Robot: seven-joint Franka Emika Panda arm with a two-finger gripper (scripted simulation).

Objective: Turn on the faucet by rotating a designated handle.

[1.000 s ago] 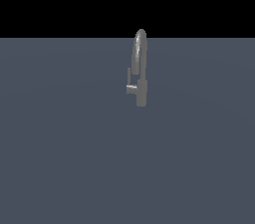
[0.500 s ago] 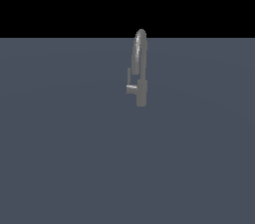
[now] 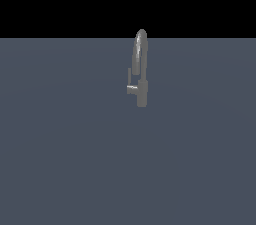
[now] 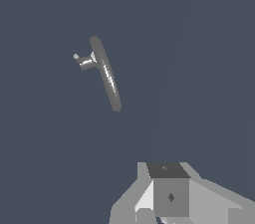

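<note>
Nothing moves: faucet (image 3: 141,69) and handle (image 3: 131,85) stay put; claw (image 4: 167,203) well apart, its state unclear.

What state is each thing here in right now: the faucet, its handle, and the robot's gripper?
Faucet: upright on the grey surface, untouched, no water visible.
Handle: sticks out toward the exterior view's left, rod pointing up, nothing gripping it.
Gripper: above and apart from the faucet, holding nothing; open or shut unclear.
</note>
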